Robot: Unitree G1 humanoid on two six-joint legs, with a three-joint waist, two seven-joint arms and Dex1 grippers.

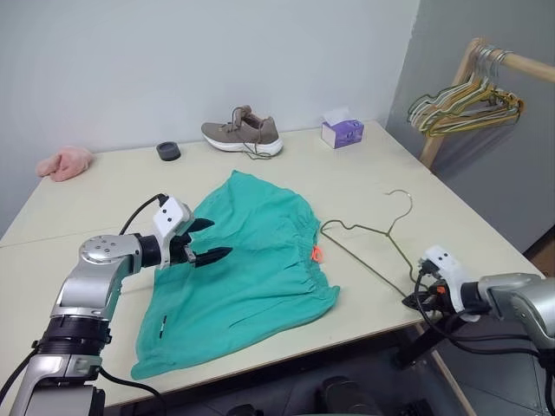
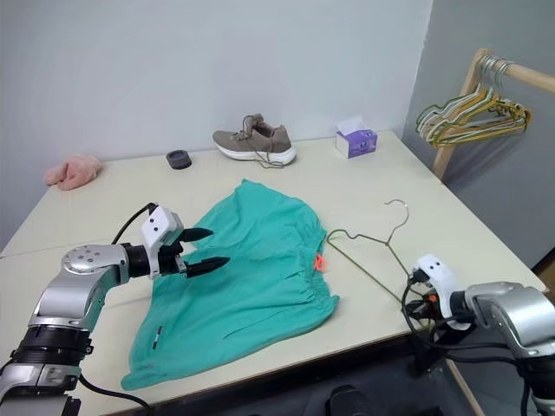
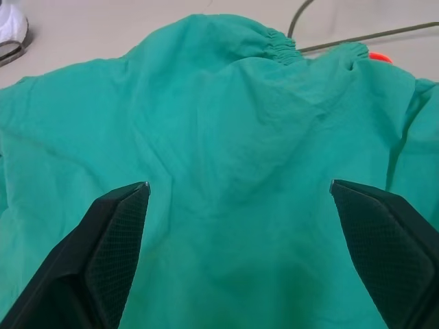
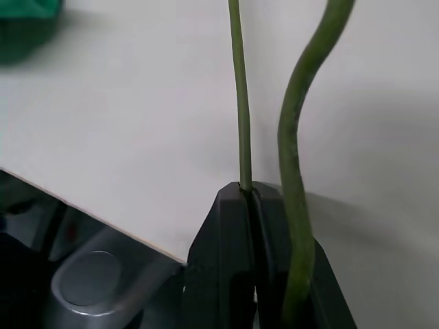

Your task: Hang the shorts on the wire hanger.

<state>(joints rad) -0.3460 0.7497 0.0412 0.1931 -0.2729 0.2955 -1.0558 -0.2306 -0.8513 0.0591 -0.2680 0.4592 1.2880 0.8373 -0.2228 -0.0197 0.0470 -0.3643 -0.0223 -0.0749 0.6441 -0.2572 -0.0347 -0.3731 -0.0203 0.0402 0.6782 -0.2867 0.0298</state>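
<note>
The teal-green shorts (image 1: 251, 260) lie spread flat on the table, gathered waistband and small orange-red loop (image 1: 316, 254) towards the right. My left gripper (image 1: 212, 241) hovers over their left part, its black fingers (image 3: 116, 240) wide open with nothing between them. The wire hanger (image 1: 364, 261) is held up over the table right of the shorts, hook pointing away from me. At the table's right front edge my right gripper (image 4: 250, 188) is shut on a thin strand of the wire hanger (image 4: 239, 103); a second strand runs beside the fingers.
A brown shoe (image 1: 243, 134), a purple tissue box (image 1: 342, 132), a small black round object (image 1: 168, 151) and a pink cloth (image 1: 65, 162) line the table's far side. A wooden rack with several coloured hangers (image 1: 468, 100) stands beyond the right edge.
</note>
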